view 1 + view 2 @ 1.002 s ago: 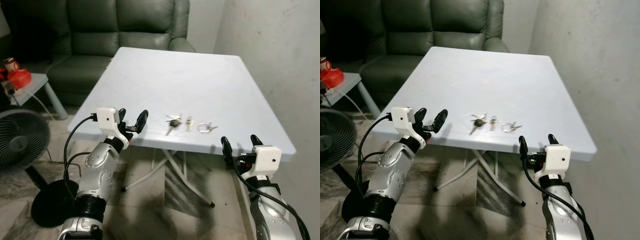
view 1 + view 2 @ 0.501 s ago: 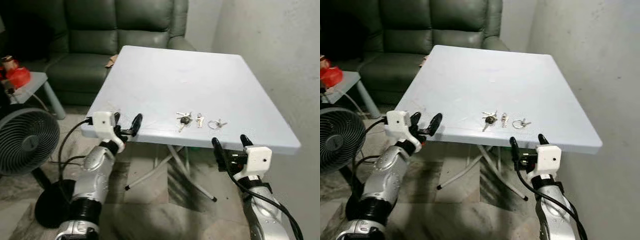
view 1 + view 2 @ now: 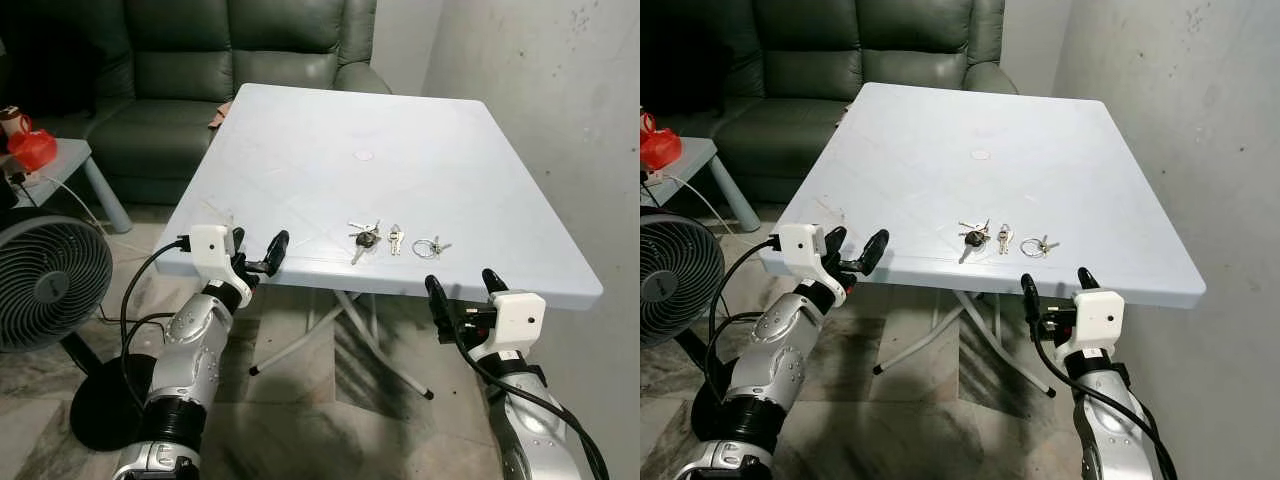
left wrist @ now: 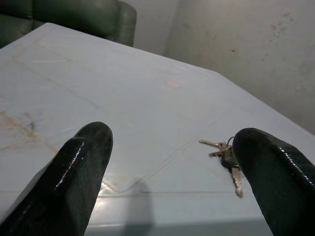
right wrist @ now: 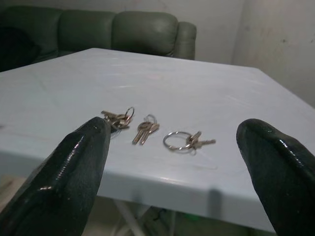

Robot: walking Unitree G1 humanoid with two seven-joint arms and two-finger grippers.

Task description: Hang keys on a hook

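Pale blue folding table (image 3: 330, 150) on crossed white legs (image 3: 330, 330), set close to a rough, stained grey wall (image 3: 560, 110). Dark green leather sofa (image 3: 200, 70) behind it. Small side table (image 3: 60, 165) beside the sofa carries 1 red object (image 3: 32, 150). Black floor fan (image 3: 45, 285) nearby. Floor of mottled grey-brown tiles (image 3: 330, 430).

Silver keys (image 3: 364, 236) on a pale blue-white table (image 3: 330, 150), dark green sofa (image 3: 180, 60), glossy black fingers (image 4: 74, 177).
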